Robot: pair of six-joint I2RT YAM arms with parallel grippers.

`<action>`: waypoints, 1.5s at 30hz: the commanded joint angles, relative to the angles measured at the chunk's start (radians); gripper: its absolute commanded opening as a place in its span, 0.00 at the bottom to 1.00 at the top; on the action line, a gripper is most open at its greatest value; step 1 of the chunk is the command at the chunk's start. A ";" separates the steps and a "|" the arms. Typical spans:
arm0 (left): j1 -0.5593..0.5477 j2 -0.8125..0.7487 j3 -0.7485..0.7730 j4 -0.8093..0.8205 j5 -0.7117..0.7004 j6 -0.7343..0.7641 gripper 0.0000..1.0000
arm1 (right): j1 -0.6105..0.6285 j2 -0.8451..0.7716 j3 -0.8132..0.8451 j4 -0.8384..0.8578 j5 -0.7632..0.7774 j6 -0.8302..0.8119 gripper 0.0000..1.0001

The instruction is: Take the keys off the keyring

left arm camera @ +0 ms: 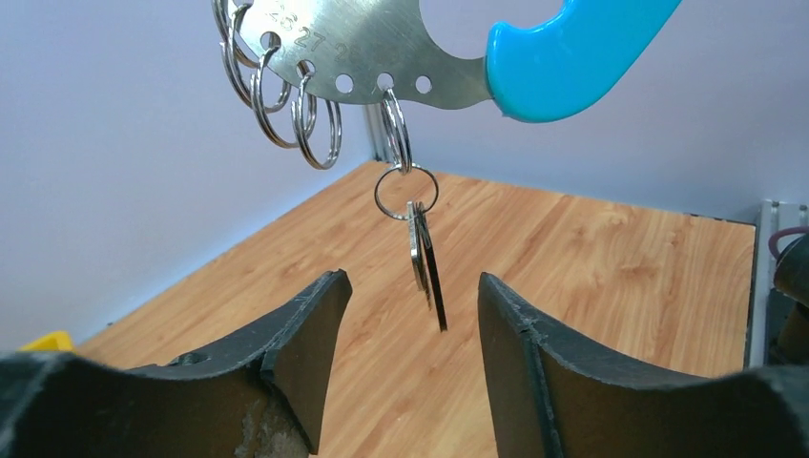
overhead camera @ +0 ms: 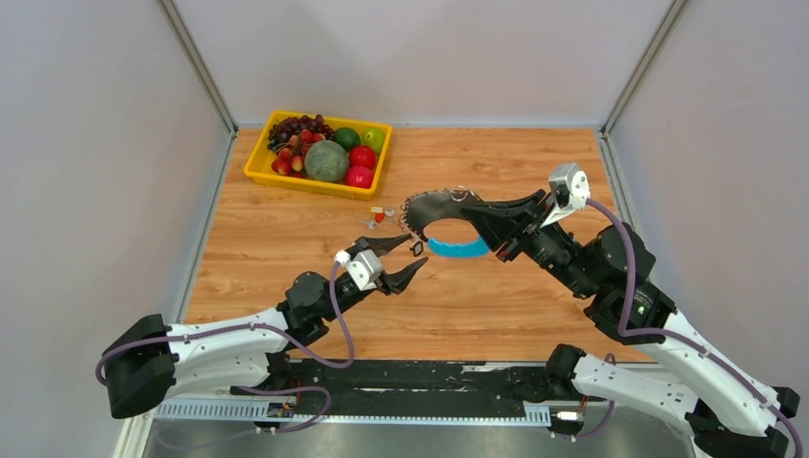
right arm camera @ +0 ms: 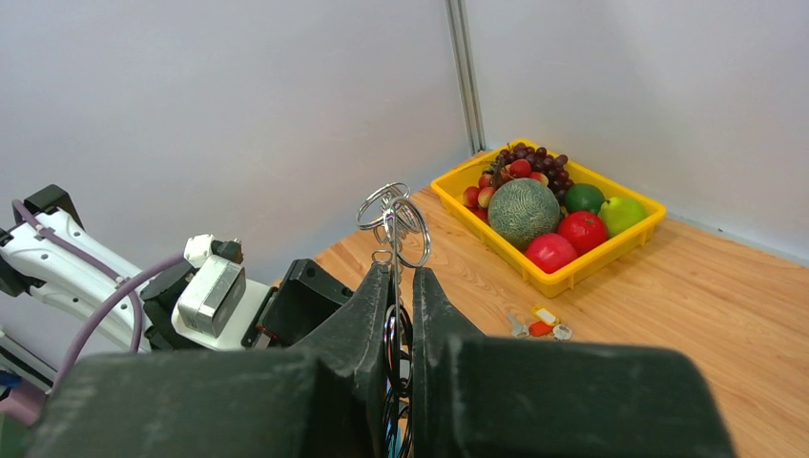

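The keyring (overhead camera: 429, 205) is held off the table, a metal hoop with a blue plastic arc (overhead camera: 458, 248). My right gripper (overhead camera: 474, 216) is shut on its rim; in the right wrist view the hoop's edge and wire rings (right arm camera: 393, 215) stand between the closed fingers (right arm camera: 434, 315). In the left wrist view the punched metal band (left arm camera: 353, 43) and blue arc (left arm camera: 572, 48) hang overhead. One key (left arm camera: 425, 262) dangles from a small ring. Its lower end hangs between the fingertips of my left gripper (left arm camera: 410, 291), which is open and touches nothing.
A yellow tray (overhead camera: 315, 185) of fruit stands at the back left. Loose keys with orange and white tags (overhead camera: 378, 216) lie on the wood in front of it, also visible as keys (right arm camera: 540, 324) in the right wrist view. Grey walls enclose three sides.
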 commanded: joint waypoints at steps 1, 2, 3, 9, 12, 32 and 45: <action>-0.004 -0.008 0.044 0.057 0.003 0.023 0.57 | -0.002 -0.006 0.020 0.080 -0.018 0.017 0.00; -0.004 -0.010 0.045 0.052 -0.007 0.023 0.56 | -0.002 -0.006 0.019 0.080 -0.018 0.017 0.00; -0.004 -0.015 0.046 0.051 -0.013 0.023 0.53 | -0.002 -0.006 0.018 0.081 -0.018 0.017 0.00; -0.004 -0.036 0.050 0.048 -0.033 0.022 0.44 | -0.001 0.003 0.018 0.082 -0.022 0.017 0.00; -0.004 -0.052 0.050 0.033 -0.036 0.016 0.26 | -0.001 0.006 0.014 0.081 -0.012 0.016 0.00; -0.005 -0.321 0.415 -0.981 -0.164 -0.159 0.00 | -0.002 0.012 -0.072 0.080 0.251 -0.095 0.88; -0.004 -0.195 0.814 -1.467 0.014 0.029 0.00 | -0.001 0.008 -0.088 0.082 0.226 -0.126 0.95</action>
